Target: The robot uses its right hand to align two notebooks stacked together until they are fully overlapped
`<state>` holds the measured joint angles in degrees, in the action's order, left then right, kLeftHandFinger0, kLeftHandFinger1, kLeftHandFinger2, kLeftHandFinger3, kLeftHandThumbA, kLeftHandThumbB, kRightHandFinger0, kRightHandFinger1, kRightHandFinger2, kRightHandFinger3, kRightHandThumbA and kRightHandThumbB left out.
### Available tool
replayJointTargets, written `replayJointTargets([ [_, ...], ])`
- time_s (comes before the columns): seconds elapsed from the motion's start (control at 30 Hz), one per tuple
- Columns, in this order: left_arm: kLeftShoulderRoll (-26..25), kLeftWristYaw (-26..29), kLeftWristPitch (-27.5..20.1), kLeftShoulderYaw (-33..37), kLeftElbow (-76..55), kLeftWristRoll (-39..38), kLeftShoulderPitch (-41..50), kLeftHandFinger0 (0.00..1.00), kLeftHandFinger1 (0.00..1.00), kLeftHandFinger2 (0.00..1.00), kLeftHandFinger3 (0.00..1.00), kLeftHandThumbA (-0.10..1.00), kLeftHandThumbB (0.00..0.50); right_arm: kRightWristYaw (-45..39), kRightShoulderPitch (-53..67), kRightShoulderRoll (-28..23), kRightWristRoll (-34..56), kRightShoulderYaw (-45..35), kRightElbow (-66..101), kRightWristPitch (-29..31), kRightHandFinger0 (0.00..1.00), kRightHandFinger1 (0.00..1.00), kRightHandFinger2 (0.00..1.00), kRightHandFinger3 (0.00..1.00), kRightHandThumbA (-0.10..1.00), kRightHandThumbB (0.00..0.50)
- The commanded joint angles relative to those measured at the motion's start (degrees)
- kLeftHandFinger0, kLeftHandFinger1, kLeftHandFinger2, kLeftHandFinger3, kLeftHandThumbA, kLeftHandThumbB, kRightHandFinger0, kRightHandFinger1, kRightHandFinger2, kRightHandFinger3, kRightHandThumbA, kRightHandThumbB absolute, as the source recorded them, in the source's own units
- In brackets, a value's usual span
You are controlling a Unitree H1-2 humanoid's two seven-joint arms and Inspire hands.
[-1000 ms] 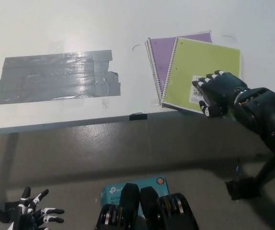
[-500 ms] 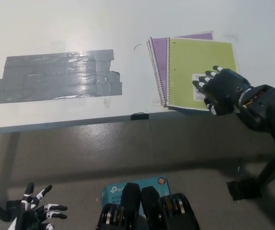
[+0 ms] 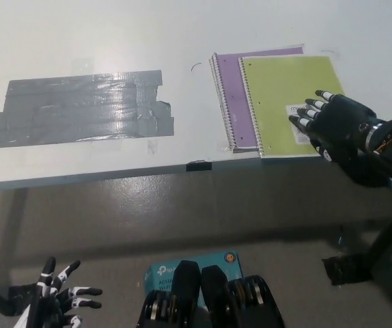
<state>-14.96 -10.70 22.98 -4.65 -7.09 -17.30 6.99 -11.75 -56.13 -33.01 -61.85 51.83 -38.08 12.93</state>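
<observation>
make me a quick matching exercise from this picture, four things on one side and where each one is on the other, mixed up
Things:
1. green notebook
2. purple notebook
3. grey tape patch
4. left hand

Places:
A. lower left corner of the picture, below the table
B. under the right hand
C. left part of the table
D. beneath the other notebook, showing at its left and top edges

Pairs: 1-B, 2-D, 3-C, 4-A

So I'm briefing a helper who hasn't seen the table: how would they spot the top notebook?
On the white table, look right of the grey tape patch, near the front edge. Two spiral-bound notebooks lie stacked there; the top one is lime green, under the black right hand, with the purple notebook showing beneath.
</observation>
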Motion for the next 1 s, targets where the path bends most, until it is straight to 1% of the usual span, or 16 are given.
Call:
replayJointTargets([
  [0.0,-1.04,-0.92,0.66,0.29,-2.00,0.44,-0.73,0.41,0.48,0.52,1.00,1.00,0.500,0.65,-1.43,-1.38,-2.99,0.35,-1.13,3.15,1.00,1.00,1.00,1.00,1.00,0.498],
  [0.13,-1.15,-1.04,0.70,0.55,-2.20,0.53,-0.58,0.42,0.50,0.54,1.00,1.00,0.500,0.22,-1.87,0.47,-2.08,-0.30,-1.80,3.24,1.00,1.00,1.00,1.00,1.00,0.485],
  [0.27,-1.00,-1.00,1.11,0.73,-2.34,0.55,-0.67,0.43,0.49,0.52,1.00,1.00,0.500,-0.16,-1.63,1.75,-1.98,-0.72,-1.49,2.84,1.00,1.00,1.00,1.00,1.00,0.497],
  [0.33,-1.02,-1.05,1.11,0.66,-2.31,0.46,-0.67,0.37,0.47,0.51,1.00,1.00,0.500,0.25,-1.36,2.35,-1.03,-1.54,-1.91,2.84,1.00,1.00,1.00,1.00,1.00,0.497],
  [0.4,-1.06,-1.13,0.96,0.60,-2.20,0.41,-0.62,0.36,0.47,0.52,1.00,1.00,0.500,0.37,-1.09,2.79,-0.69,-2.28,-2.18,2.36,1.00,1.00,1.00,1.00,1.00,0.475],
  [0.43,-1.06,-1.10,0.89,0.59,-2.21,0.46,-0.57,0.37,0.47,0.52,1.00,1.00,0.500,0.58,-0.80,2.84,0.11,-3.27,-2.03,2.05,1.00,1.00,1.00,1.00,1.00,0.422],
  [0.5,-1.08,-1.31,0.70,0.56,-2.19,0.27,-0.48,0.39,0.49,0.53,1.00,1.00,0.500,0.32,-0.48,2.76,0.10,-4.38,-1.40,1.19,1.00,1.00,1.00,1.00,1.00,0.384],
  [0.53,-1.08,-1.32,0.71,0.56,-2.19,0.26,-0.47,0.39,0.49,0.53,1.00,1.00,0.500,0.26,-0.41,2.80,-0.07,-4.63,-1.36,1.20,1.00,1.00,1.00,1.00,1.00,0.382],
  [0.6,-0.94,-1.19,1.21,0.21,-2.20,-0.22,-0.54,0.40,0.50,0.55,1.00,1.00,0.500,0.49,-0.90,2.93,-0.54,-5.47,-1.98,-0.19,1.00,1.00,1.00,1.00,1.00,0.311],
  [0.63,-1.00,-1.21,1.08,0.17,-2.17,-0.17,-0.49,0.40,0.50,0.55,1.00,1.00,0.500,0.67,-1.11,3.10,-0.86,-5.60,-2.33,-0.39,1.00,1.00,1.00,1.00,1.00,0.310],
  [0.7,-1.00,-1.20,1.13,0.20,-2.19,-0.11,-0.47,0.42,0.50,0.54,1.00,1.00,0.500,0.35,-1.21,2.96,-0.83,-6.22,-1.95,-0.68,1.00,1.00,1.00,1.00,1.00,0.267],
  [0.77,-0.98,-1.19,1.12,0.20,-2.02,-0.09,-0.50,0.42,0.48,0.53,1.00,1.00,0.500,0.40,-1.41,2.74,-1.26,-6.62,-1.57,-1.10,1.00,1.00,1.00,1.00,0.95,0.240],
  [0.8,-1.08,-1.12,0.80,0.27,-1.70,0.27,-0.45,0.38,0.47,0.51,1.00,1.00,0.500,2.08,-1.74,2.24,-1.72,-7.02,-0.93,-0.98,1.00,1.00,1.00,1.00,0.83,0.194],
  [0.87,-1.16,-1.10,0.64,0.28,-1.67,0.45,-0.41,0.38,0.47,0.51,1.00,1.00,0.500,3.28,-1.94,2.13,-2.29,-7.11,-0.95,-0.59,1.00,1.00,1.00,1.00,0.81,0.174],
  [0.9,-1.06,-0.92,1.00,0.20,-2.04,0.38,-0.29,0.41,0.48,0.51,1.00,1.00,0.500,4.11,-2.82,1.43,-1.57,-7.99,-0.03,0.72,1.00,1.00,1.00,1.00,0.67,0.115],
  [0.97,-1.19,-1.03,1.08,0.13,-1.94,0.27,-0.35,0.43,0.48,0.51,1.00,1.00,0.500,5.16,-3.11,1.36,-1.51,-8.51,0.05,1.24,1.00,1.00,1.00,1.00,0.62,0.092],
])
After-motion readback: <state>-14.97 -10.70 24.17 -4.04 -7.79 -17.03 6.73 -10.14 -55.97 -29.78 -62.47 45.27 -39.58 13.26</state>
